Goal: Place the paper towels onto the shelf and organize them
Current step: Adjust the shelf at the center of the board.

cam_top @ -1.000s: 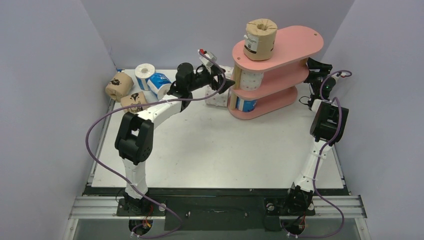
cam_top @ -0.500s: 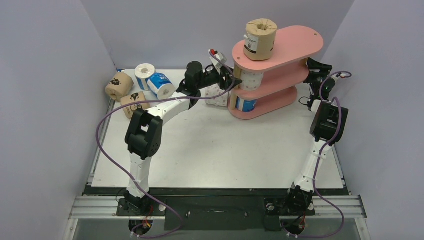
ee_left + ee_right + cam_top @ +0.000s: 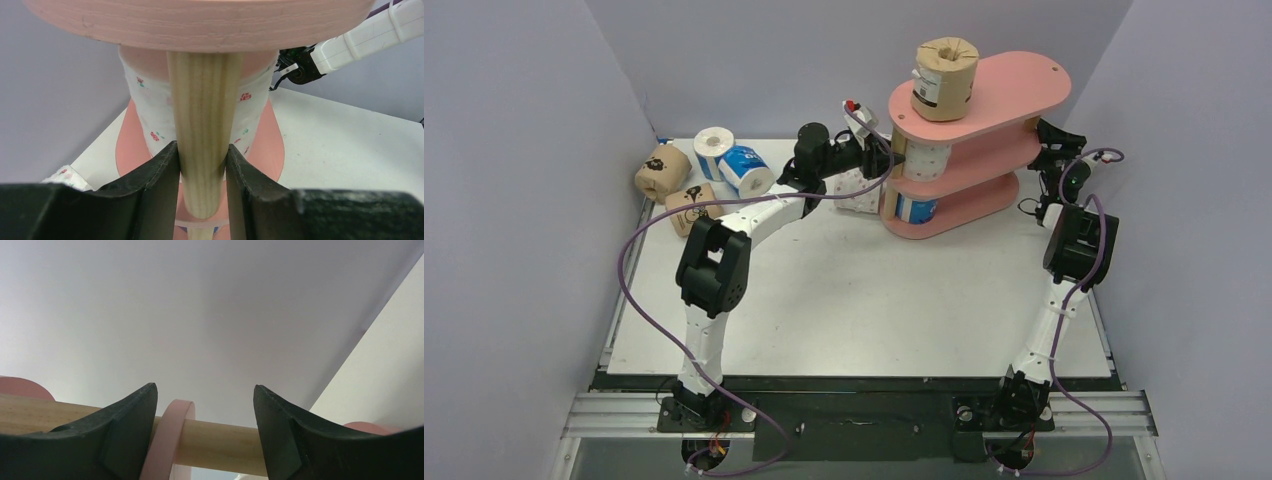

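The left arm (image 3: 754,212) is stretching forward, its left gripper (image 3: 202,150) clamping a wooden post (image 3: 202,100) of the pink shelf (image 3: 1014,85); the right gripper (image 3: 205,390) is gaping open.

Left jaws now around shelf post (image 3: 202,130)

**Overhead view.** The pink three-tier shelf (image 3: 1024,85) stands at the far right of the worktop (image 3: 864,300). One brown roll (image 3: 944,78) stands upright on the top board. A white pink-dotted roll (image 3: 927,160) occupies the left end of the middle tier, and a blue roll (image 3: 916,209) the left end of the bottom tier. The left tool (image 3: 886,158) sits closed at the shelf's left end, apparently about a wooden post (image 3: 896,152) that is partly hidden. A second dotted roll (image 3: 856,195) lies on the worktop just beside the shelf. Two more brown rolls (image 3: 662,172) (image 3: 690,206) and two more blue rolls (image 3: 714,150) (image 3: 744,170) lie grouped at far left. The right tool (image 3: 1040,130) meets the shelf's right end.
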Controlling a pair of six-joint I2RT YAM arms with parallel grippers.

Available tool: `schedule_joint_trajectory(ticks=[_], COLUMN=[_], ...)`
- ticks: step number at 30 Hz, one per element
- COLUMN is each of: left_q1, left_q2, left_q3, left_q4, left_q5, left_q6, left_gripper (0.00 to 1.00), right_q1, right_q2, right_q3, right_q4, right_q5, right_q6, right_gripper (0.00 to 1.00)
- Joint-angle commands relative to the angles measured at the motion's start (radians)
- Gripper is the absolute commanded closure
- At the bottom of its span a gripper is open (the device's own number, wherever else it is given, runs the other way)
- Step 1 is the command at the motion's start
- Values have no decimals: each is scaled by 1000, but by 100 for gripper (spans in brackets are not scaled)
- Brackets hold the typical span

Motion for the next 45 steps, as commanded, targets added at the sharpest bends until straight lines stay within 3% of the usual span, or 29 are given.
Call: schedule_joint_trajectory(ticks=[1, 24, 31, 37, 45], left_q1=[3, 114, 178, 231, 268], left_q2=[-18, -215, -281, -315, -271], left_q3=[11, -248, -332, -393, -348], left_q4=[30, 68, 73, 83, 77], left_q5=[21, 21, 28, 29, 17], left_q6=[0, 5, -9, -23, -56], left_gripper=[99, 100, 100, 100, 100], right_q1=[48, 50, 63, 71, 71], right_q2=[-95, -266, -387, -498, -525], right_q3=[-34, -294, -450, -559, -580], right_q4=[77, 153, 141, 132, 128], right_q5=[-22, -26, -14, -10, 4], right_q6=[-12, -15, -60, -94, -115], right_gripper=[35, 37, 26, 23, 25])
